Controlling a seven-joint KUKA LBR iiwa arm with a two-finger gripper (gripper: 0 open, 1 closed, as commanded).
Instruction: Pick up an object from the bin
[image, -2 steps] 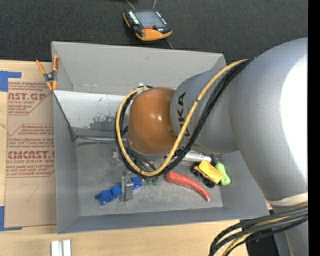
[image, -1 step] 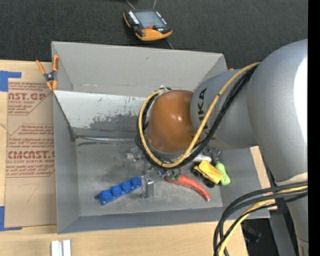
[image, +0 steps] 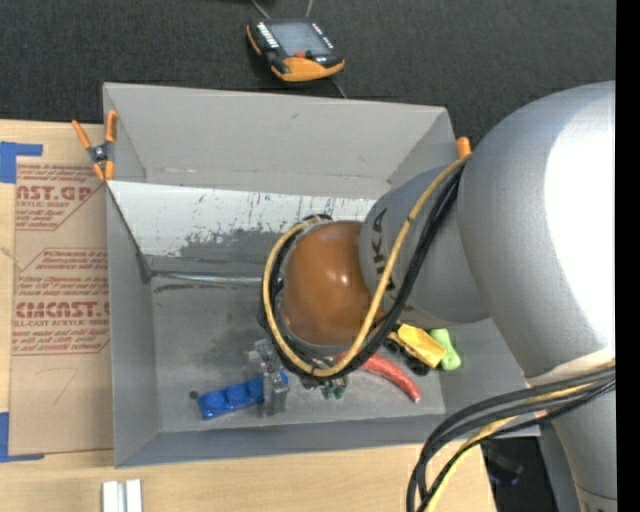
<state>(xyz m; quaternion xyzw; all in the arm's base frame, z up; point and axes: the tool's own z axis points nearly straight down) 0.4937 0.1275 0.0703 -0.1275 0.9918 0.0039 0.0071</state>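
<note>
Hangs low at bin (image: 190, 300) front with gripper (image: 271, 384) at right end of blue block (image: 226, 400), perhaps touching, apart or together cannot tell; could catch only that end and drop block, or shove it against front wall (image: 300, 434).

Metal bin (image: 130, 300), arm (image: 540, 220) across its right side, gripper (image: 270, 385) near the front wall, studded toy brick (image: 225, 401) just left of it, curved pepper-shaped piece (image: 398, 378) and small blocks (image: 428, 347) to its right.
</note>
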